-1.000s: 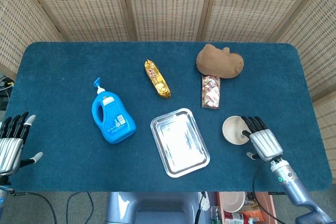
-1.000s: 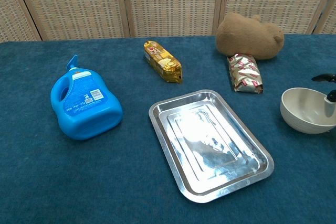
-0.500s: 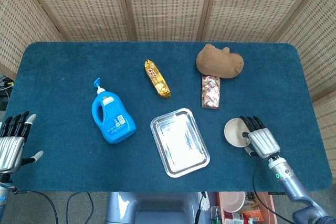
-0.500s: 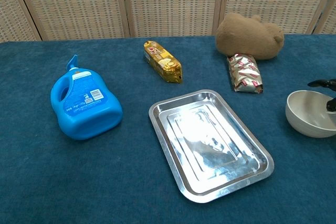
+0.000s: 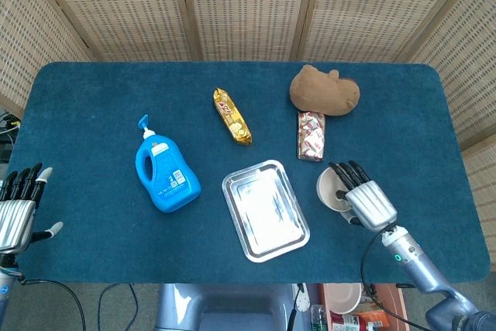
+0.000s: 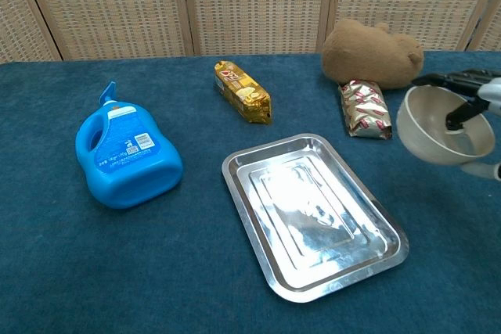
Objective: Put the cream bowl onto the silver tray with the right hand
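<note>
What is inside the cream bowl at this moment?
Only fingers of the right hand show inside the cream bowl, hooked over its rim. The visible inner wall looks bare; the part under the fingers is covered.

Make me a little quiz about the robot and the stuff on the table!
1. True or false: the bowl sits on the tray.
2. Which hand holds the bowl?
A. left
B. right
C. neither
3. Fill in: the bottle lying left of the tray is coloured ____.

Key:
1. False. The right hand holds it tilted above the cloth, right of the tray.
2. B. The left hand is empty at the table's left edge.
3. Blue.
</note>
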Robot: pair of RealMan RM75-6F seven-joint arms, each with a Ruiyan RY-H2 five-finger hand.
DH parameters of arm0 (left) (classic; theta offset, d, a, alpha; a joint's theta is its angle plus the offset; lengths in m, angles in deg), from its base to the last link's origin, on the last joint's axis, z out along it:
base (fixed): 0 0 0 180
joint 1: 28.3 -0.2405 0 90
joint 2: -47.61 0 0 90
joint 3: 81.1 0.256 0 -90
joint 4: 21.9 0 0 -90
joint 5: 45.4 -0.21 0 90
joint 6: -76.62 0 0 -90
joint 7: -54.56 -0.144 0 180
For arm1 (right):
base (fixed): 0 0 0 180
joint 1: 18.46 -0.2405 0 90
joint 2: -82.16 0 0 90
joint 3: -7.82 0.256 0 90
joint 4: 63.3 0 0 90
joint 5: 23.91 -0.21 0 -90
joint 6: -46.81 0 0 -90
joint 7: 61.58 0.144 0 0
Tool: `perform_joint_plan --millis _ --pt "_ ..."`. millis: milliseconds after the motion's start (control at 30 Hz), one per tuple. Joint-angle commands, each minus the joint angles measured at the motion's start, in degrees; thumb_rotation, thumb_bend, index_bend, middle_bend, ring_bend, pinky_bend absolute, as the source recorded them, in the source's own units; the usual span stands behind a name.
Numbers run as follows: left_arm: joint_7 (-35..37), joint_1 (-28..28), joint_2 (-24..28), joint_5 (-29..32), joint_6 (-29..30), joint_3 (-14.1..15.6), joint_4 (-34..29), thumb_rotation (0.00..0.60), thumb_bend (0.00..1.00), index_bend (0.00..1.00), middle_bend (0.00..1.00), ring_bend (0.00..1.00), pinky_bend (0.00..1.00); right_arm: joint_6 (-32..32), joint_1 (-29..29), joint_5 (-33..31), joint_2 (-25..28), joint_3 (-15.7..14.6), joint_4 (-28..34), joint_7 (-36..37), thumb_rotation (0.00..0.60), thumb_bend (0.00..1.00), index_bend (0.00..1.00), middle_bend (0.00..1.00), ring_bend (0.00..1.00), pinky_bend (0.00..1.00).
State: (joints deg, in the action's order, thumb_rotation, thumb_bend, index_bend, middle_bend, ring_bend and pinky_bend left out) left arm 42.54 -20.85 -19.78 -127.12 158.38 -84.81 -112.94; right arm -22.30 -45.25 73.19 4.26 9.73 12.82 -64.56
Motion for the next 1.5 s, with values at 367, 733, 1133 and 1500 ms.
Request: perform_joint_plan --millis 367,733,1133,1500 --pt "-0.25 0.86 -0.96 2.56 -1.78 -0.77 1.83 0.6 0.0 0.0 0.0 0.0 0.0 21.53 -14.22 -3.65 -0.55 3.71 12.3 -20.81 0.6 0.36 0.67 0.0 0.0 0.0" --pt "-1.53 1.63 -2.21 4.55 -3.42 -1.01 3.36 0.6 0.0 0.0 0.0 0.0 0.0 27.06 -17.89 -9.84 -4.4 4.21 13.6 -24.44 0.6 0.38 0.67 0.0 0.0 0.0" --pt "-1.51 1.79 -2.47 4.56 -3.43 -0.75 3.51 0.6 0.0 0.0 0.0 0.0 0.0 27.11 -18.64 -14.89 -3.85 3.29 16.15 -27.76 0.6 0.03 0.21 0.0 0.0 0.0" --pt "-0.08 1.64 -1.83 3.73 -2.92 -0.44 3.0 0.6 0.0 0.0 0.0 0.0 0.0 20.32 -15.9 -16.2 2.5 2.4 22.47 -29.77 0.6 0.0 0.0 0.0 0.0 0.0"
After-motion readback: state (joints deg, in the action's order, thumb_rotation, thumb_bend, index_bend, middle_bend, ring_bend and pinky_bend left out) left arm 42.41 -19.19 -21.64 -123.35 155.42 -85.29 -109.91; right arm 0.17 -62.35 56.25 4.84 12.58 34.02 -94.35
